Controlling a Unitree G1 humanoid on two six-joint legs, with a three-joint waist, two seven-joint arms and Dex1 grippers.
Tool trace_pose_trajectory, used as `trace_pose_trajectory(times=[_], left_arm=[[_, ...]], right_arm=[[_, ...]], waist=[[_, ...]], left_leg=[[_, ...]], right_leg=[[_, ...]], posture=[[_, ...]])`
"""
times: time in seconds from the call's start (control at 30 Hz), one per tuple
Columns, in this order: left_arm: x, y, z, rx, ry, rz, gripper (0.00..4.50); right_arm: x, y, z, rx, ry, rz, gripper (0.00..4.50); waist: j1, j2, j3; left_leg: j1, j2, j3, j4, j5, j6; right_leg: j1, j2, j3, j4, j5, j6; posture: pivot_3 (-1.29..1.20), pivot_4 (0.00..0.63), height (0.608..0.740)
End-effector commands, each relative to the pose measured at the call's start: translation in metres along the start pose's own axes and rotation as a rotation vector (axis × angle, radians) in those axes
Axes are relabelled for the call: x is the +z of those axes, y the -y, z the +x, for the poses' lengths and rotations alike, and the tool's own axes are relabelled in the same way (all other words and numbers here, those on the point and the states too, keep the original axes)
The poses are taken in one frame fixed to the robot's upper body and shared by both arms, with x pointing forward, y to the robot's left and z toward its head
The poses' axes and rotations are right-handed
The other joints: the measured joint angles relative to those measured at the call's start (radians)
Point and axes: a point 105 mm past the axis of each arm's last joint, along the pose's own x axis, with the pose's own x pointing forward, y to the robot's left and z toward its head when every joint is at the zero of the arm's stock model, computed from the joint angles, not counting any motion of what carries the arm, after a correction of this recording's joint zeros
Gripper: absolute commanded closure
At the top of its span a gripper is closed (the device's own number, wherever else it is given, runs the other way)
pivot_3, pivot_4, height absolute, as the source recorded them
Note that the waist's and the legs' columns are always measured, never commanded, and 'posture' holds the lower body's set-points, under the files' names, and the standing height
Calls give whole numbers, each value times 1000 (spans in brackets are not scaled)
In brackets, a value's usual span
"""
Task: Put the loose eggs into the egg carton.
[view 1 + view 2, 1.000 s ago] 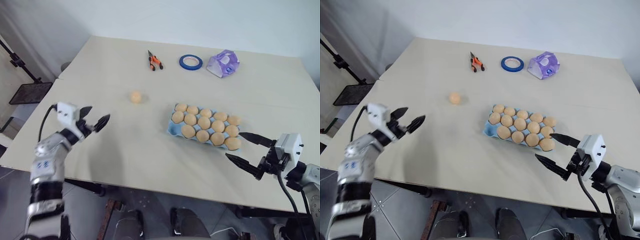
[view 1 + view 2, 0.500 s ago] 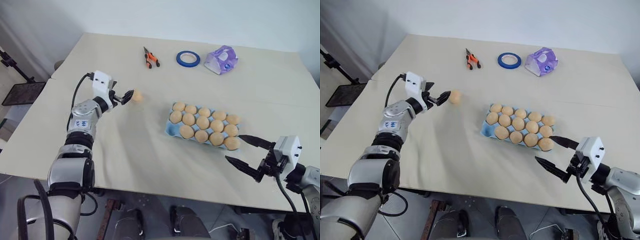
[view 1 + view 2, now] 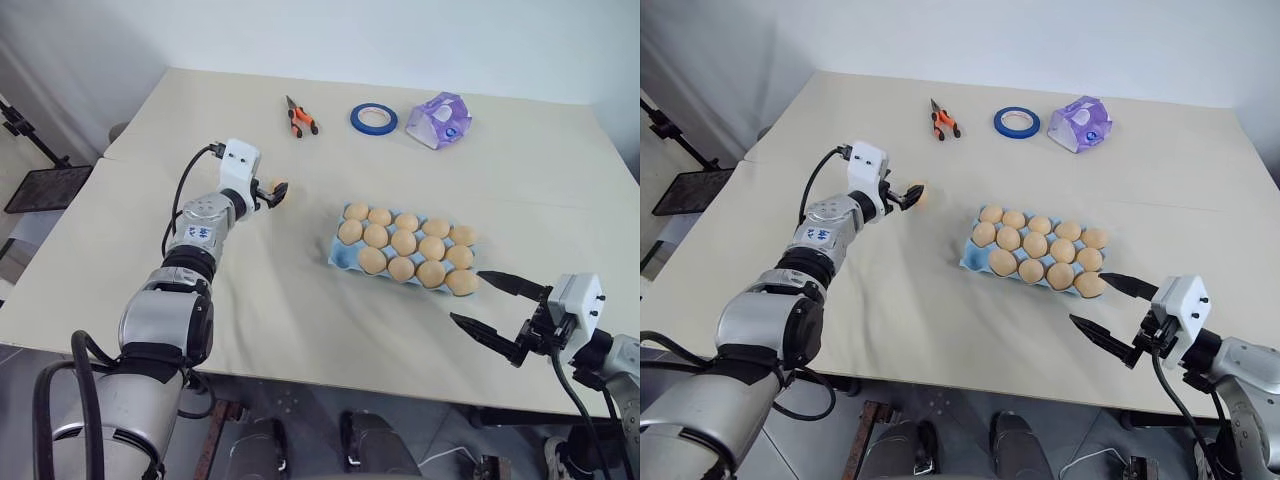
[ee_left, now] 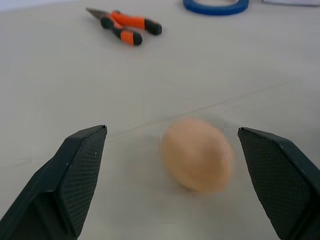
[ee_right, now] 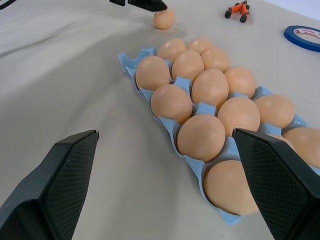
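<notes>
Left tool (image 4: 170, 185) has swung in from the worktop's edge; its spread, empty fingers now bracket the last loose egg (image 4: 196, 154). Closing comes next. Egg carton (image 3: 345, 255) lies off toward the right tool (image 3: 498, 312), splayed and idle beside it.

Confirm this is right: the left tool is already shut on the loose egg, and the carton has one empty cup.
Not quite: in the left wrist view the left tool stands open around the loose egg, its fingers clear of it. The carton does have one empty cup.
</notes>
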Motion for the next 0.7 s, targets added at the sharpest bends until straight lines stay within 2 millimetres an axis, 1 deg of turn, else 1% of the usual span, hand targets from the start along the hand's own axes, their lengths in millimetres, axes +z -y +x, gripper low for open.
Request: trace_pose_trajectory(times=[0.03, 0.13, 0.43, 0.53, 0.7], left_arm=[[22, 3, 3, -13, 62, -5, 21], [27, 7, 5, -14, 77, 12, 21], [28, 17, 10, -6, 61, 8, 21], [28, 15, 11, 24, 52, -1, 21], [19, 13, 12, 54, -5, -42, 21]], right_arm=[[11, 2, -3, -1, 16, -31, 0], [11, 2, -3, 0, 14, -32, 0], [10, 2, -3, -4, 9, -32, 0], [11, 3, -4, -8, 9, -33, 0], [11, 3, -4, -13, 8, -34, 0]], waist=[[0, 0, 0], [1, 0, 0], [0, 0, 0], [0, 0, 0], [0, 0, 0]], left_leg=[[0, 0, 0, 0, 0, 0], [0, 0, 0, 0, 0, 0], [0, -1, 1, 1, 0, 0], [0, -1, 1, 1, 0, 0], [0, -1, 1, 2, 0, -1]], right_leg=[[0, 0, 0, 0, 0, 0], [0, 1, 0, 0, 0, 0], [0, 1, 0, 1, 0, 0], [0, 1, 0, 1, 0, 0], [0, 2, 0, 3, 0, 0]], posture=[[0, 150, 740], [0, 150, 740], [0, 150, 740], [0, 150, 740], [0, 150, 740]])
